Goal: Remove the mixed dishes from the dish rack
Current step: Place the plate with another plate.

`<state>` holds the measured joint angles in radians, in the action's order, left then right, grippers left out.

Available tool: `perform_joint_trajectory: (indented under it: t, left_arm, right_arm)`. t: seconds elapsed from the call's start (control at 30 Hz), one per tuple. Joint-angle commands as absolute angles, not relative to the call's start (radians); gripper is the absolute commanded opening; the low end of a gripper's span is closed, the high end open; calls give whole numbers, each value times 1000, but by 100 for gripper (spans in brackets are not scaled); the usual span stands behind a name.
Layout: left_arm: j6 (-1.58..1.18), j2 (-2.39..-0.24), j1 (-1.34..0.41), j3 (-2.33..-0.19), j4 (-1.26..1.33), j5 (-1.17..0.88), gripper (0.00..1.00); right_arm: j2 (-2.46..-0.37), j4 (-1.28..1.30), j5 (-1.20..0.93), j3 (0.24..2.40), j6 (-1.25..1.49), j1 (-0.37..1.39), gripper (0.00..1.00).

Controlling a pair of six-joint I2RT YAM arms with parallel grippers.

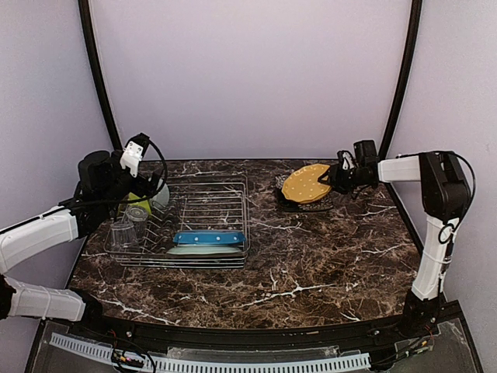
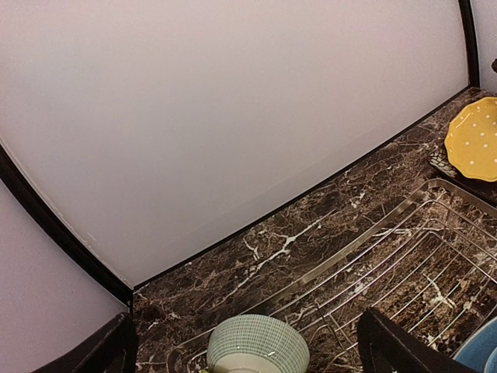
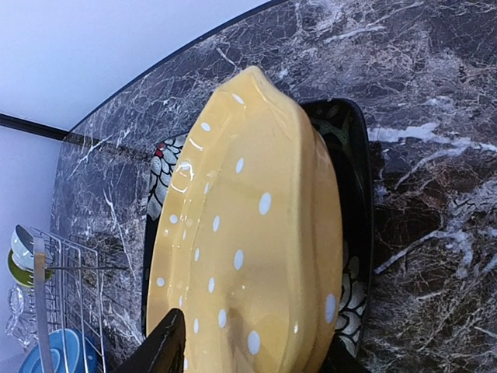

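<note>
We're straddling the yellow white-dotted plate (image 3: 248, 233) with the right end effector (image 1: 327, 179), can't tell if gripping; left end effector (image 2: 250, 350) is hanging spread wide

The top view looks down from above the near edge over the whole worktop (image 1: 311, 264). The left wrist view faces the back wall (image 2: 233, 116) beyond its fingers (image 2: 392, 346). The right wrist view sits close on the yellow plate (image 3: 248, 233) at its fingers. All three share that plate.

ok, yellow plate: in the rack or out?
Out. The yellow plate sits on the black plate, right of the rack and apart from it.
</note>
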<state>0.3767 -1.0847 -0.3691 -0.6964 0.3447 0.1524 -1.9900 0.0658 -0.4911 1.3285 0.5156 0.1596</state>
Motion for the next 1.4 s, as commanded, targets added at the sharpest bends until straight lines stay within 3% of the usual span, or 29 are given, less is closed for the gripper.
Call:
perform_joint_trajectory:
  t: [0.0,0.9,1.37]
  left_arm:
    - [365,-1086,-365,-698,350,140,99]
    - [370,-1086,-366,-698,345,131,99]
    - [368,-1087,-365,-700,343,125,99]
  right_arm:
    - [-2000,35,-472,1352,482,158,48]
    - [-2043,81,-333,1351,387,158,48]
    - [-1977,153,-209,1348,336,157,59]
